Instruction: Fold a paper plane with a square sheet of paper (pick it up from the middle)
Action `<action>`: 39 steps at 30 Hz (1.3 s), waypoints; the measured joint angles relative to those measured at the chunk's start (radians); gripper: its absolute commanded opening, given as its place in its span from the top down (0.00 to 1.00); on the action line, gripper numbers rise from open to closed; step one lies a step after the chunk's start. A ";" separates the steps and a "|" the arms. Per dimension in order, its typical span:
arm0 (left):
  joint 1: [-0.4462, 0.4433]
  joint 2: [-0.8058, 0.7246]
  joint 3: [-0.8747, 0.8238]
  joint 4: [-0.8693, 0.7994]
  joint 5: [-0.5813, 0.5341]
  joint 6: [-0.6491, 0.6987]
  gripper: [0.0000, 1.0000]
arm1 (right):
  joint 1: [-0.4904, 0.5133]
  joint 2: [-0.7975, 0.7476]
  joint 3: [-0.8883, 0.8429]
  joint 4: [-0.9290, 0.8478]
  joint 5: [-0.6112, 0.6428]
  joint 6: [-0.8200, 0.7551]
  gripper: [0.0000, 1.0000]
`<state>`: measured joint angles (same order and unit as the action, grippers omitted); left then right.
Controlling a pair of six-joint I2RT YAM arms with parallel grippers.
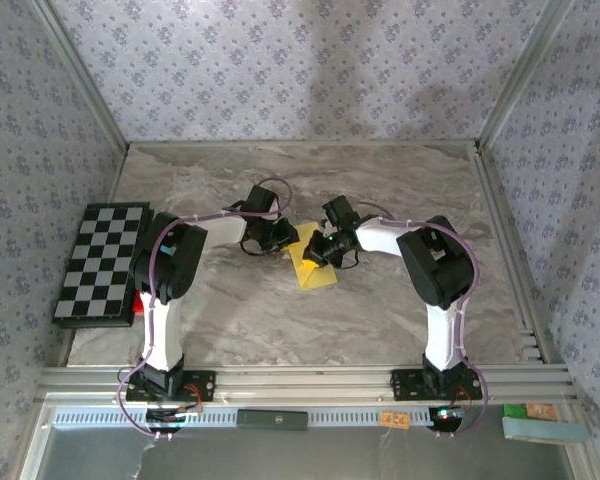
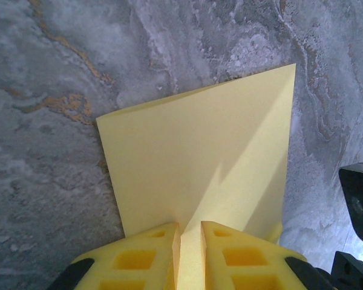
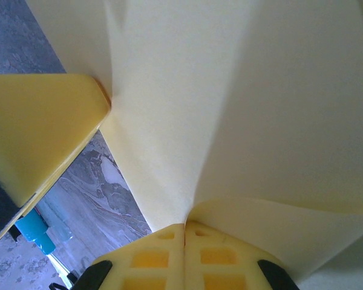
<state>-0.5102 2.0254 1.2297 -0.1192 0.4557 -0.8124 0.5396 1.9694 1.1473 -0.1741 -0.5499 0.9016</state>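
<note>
Left pincer (image 2: 190, 232) is slightly open over the yellow sheet of paper (image 2: 199, 157), its two yellow fingers almost together with the paper showing through the slit between them; right pincer (image 3: 184, 232) is clenched tight on the same sheet from the other side, its fingertips meeting where the paper gathers into a pinch. Only the right pincer holds the sheet over the middle of the desk (image 1: 400, 180), well apart from the checkered board (image 1: 100, 260) at the left edge; from above, the two arms converge on it.

The sheet does not lie as a flat square; the left wrist view shows a diagonal crease running from the fingers toward a far corner, with one part in shadow. Two pincers so near each other suit folding, I judge: one pincer anchors the paper while the other can swing a flap over and set the crease; a single pincer would let thin paper twist or slide. The fold looks like an early one, since no pointed dart shape shows yet; a tear or a crooked crease is the risk if the pincers pull apart.
</note>
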 measured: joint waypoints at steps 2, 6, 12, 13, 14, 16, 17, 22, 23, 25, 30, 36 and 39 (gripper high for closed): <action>0.000 0.000 0.000 0.000 0.000 0.000 0.82 | 0.000 0.000 0.000 0.000 0.000 0.000 1.00; 0.000 0.000 0.000 0.000 0.000 0.000 0.82 | 0.000 0.000 0.000 0.000 0.000 0.000 1.00; 0.000 0.000 0.000 0.000 0.000 0.000 0.82 | 0.000 0.003 0.001 0.000 -0.004 0.000 1.00; 0.000 0.000 0.000 0.000 0.000 0.000 0.82 | 0.000 0.004 0.002 0.000 -0.005 0.000 1.00; 0.000 0.000 0.000 0.000 0.000 0.000 0.82 | 0.000 0.004 0.002 0.000 -0.005 0.000 1.00; 0.000 0.000 0.000 0.000 0.000 0.000 0.82 | 0.000 0.004 0.002 0.000 -0.005 0.000 0.99; 0.000 0.000 0.000 0.000 0.000 0.000 0.82 | 0.000 0.004 0.002 0.000 -0.005 0.000 0.99; 0.000 0.000 0.004 -0.006 0.000 0.000 0.82 | 0.000 0.005 0.002 -0.001 -0.005 0.000 0.93; 0.000 0.000 0.008 -0.012 0.000 0.000 0.82 | 0.000 0.006 0.002 -0.001 -0.005 0.000 0.91; 0.000 0.000 0.019 -0.031 -0.001 0.000 0.81 | 0.000 0.006 0.002 -0.001 -0.005 -0.001 0.87; 0.011 -0.001 0.052 -0.075 -0.010 0.000 0.75 | 0.000 0.008 0.004 0.007 -0.011 0.000 0.78; 0.073 -0.050 0.065 -0.095 -0.046 -0.010 0.69 | 0.000 0.008 0.005 0.019 -0.023 0.003 0.70; 0.106 -0.108 0.047 -0.089 -0.062 -0.023 0.66 | 0.000 0.008 0.007 0.024 -0.030 0.005 0.65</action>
<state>-0.4046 1.9171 1.2770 -0.2077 0.3939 -0.8349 0.5396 1.9770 1.1545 -0.1497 -0.5797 0.9066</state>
